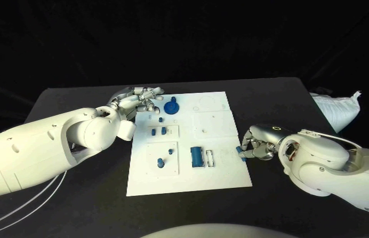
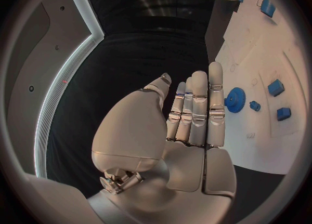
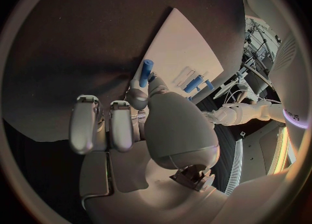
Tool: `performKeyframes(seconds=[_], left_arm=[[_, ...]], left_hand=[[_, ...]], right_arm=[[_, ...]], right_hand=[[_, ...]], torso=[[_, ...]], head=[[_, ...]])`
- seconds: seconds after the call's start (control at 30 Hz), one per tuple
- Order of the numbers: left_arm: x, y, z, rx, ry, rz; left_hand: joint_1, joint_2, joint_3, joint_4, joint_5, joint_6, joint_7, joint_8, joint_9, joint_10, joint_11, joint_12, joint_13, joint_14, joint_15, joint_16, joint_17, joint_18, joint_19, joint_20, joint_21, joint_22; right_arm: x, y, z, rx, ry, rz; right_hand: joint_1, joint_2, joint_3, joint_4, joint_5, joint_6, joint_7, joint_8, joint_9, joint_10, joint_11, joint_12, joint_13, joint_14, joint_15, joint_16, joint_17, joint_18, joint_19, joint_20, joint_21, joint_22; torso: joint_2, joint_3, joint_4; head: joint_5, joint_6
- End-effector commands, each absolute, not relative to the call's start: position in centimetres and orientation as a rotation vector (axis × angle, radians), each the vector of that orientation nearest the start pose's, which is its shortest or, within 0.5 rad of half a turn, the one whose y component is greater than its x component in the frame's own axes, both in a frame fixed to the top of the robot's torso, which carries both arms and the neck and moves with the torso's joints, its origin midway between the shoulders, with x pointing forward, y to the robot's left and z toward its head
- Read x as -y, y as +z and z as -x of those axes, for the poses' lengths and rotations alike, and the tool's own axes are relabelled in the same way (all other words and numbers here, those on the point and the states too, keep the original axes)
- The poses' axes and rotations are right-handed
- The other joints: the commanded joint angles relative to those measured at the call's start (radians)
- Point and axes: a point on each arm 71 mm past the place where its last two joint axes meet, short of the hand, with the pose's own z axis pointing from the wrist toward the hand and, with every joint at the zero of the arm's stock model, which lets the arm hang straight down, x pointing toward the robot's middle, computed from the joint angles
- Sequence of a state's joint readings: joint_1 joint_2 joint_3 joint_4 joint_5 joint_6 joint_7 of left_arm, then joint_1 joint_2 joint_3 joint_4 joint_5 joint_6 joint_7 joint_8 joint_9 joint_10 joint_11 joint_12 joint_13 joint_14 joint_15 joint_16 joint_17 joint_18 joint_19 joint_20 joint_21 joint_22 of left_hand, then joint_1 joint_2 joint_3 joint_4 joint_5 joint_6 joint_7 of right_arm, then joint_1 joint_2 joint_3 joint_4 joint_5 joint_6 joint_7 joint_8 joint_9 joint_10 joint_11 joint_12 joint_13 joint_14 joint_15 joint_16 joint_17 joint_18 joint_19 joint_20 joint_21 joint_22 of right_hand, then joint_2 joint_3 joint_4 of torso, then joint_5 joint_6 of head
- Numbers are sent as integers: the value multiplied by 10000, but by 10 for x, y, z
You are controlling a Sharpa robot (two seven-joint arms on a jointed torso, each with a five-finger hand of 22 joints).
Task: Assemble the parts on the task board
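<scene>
So the right hand [image 1: 254,148] is being kept at the right edge of the task board [image 1: 219,182], and a small blue peg [image 3: 145,73] is being pinched in it. In the right wrist view the peg is seen as a smooth, matte cylinder poking up between the thumb and a finger, while the other fingers [image 3: 85,122] are being held curled in next to it. The hand itself is all brushed silver metal with rounded, shell-like panels.

The left hand [image 1: 138,100] is being held flat and released at the board's far left corner, nothing in it. Its fingers [image 2: 198,109] are being kept straight and close together, right beside a blue gear [image 1: 172,108], though contact can't be made out.

The board is a flat white plate, matte, with shallow square recesses outlined on it. The gear is round with a toothed rim [image 2: 235,100] and is lying near the far edge. A few small blue blocks [image 1: 158,132] are sitting in the middle-left recess, two more little pieces [image 1: 165,158] in the near-left one, and a blue cylinder [image 1: 202,157] is lying beside an empty white holder near the centre. Everything is being set off by the black cloth-like table [image 1: 69,99].
</scene>
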State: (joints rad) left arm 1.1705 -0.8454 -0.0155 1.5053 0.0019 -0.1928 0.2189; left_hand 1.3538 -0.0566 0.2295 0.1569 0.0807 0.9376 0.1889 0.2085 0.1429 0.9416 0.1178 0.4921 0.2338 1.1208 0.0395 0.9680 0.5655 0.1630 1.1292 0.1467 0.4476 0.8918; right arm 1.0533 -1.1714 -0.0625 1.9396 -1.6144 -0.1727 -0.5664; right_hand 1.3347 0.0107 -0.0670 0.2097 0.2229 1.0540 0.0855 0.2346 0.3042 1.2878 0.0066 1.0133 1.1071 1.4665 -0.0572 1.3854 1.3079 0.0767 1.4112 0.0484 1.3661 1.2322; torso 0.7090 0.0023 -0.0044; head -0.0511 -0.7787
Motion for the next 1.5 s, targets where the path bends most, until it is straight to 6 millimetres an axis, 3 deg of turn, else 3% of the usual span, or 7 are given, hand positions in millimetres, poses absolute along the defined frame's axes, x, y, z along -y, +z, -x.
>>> performKeyframes(seconds=[0.03,0.27,0.57,0.8,1.0,1.33,1.5], left_arm=[[-206,-195,-486,-16268,-15725,12025],[-206,-195,-486,-16275,-15725,12022],[-206,-195,-486,-16295,-15722,12027],[-206,-195,-486,-16322,-15721,12031],[-205,-195,-486,-16344,-15728,12028],[-205,-195,-485,-16375,-15736,12026],[-205,-195,-485,-16399,-15725,11992]], left_hand=[[67,8,-69,1,44,-76,-2,61,-9,-45,-2,45,7,-73,29,45,-9,188,60,-19,-50,-14],[67,8,-69,1,44,-76,-2,61,-9,-45,-2,45,7,-73,29,45,-9,188,60,-19,-50,-14],[67,8,-69,1,44,-76,-2,61,-9,-45,-2,45,7,-73,29,45,-9,188,60,-19,-50,-14],[67,8,-69,1,44,-76,-2,61,-9,-45,-2,45,7,-73,29,45,-9,188,60,-19,-50,-14],[67,8,-69,1,44,-76,-2,61,-9,-45,-2,45,7,-73,29,45,-9,188,60,-19,-50,-14],[67,8,-69,1,44,-76,-2,61,-9,-45,-2,45,7,-73,29,45,-9,188,60,-19,-50,-14],[67,8,-69,1,44,-76,-2,61,-9,-45,-2,45,7,-73,29,45,-9,188,60,-19,-50,-14]], right_arm=[[252,-230,-372,-20006,2161,996],[248,-235,-374,-20051,2173,1136],[248,-238,-377,-19979,1905,1437],[248,-239,-377,-20005,1793,1573],[245,-237,-377,-19877,1967,1397],[232,-235,-374,-19861,2691,860],[228,-237,-375,-19949,2602,1191]], right_hand=[[164,50,111,-22,17,72,-29,-53,9,85,-26,25,11,589,-74,56,239,-40,79,-31,51,19],[471,230,390,-127,-545,118,-48,-133,-1,95,-49,-9,-8,590,-97,55,257,-42,84,-59,53,28],[936,426,1005,-359,-888,205,-104,-196,3,132,-100,3,18,598,-141,71,302,-52,112,-95,85,85],[1101,418,1543,-499,-716,280,-135,-214,23,218,-133,87,98,606,-163,90,341,-65,139,-121,116,141],[791,253,1855,-335,-602,301,-126,-254,35,251,-123,70,94,609,-161,87,352,-68,148,-122,125,158],[50,-254,2148,94,-494,325,-93,-341,45,284,-94,71,114,619,-138,106,396,-69,155,-120,134,176],[7,-288,2168,120,-499,320,-87,-352,44,265,-88,38,90,614,-135,89,377,-65,144,-117,122,158]], torso=[[-4,0,6],[-5,0,7],[-8,-8,0],[-10,-8,0],[-7,-9,9],[-4,-17,12],[4,-7,19]], head=[[-15,-15],[-24,-33],[-39,-44],[-86,-38],[-103,-13],[-86,-15],[-61,-39]])
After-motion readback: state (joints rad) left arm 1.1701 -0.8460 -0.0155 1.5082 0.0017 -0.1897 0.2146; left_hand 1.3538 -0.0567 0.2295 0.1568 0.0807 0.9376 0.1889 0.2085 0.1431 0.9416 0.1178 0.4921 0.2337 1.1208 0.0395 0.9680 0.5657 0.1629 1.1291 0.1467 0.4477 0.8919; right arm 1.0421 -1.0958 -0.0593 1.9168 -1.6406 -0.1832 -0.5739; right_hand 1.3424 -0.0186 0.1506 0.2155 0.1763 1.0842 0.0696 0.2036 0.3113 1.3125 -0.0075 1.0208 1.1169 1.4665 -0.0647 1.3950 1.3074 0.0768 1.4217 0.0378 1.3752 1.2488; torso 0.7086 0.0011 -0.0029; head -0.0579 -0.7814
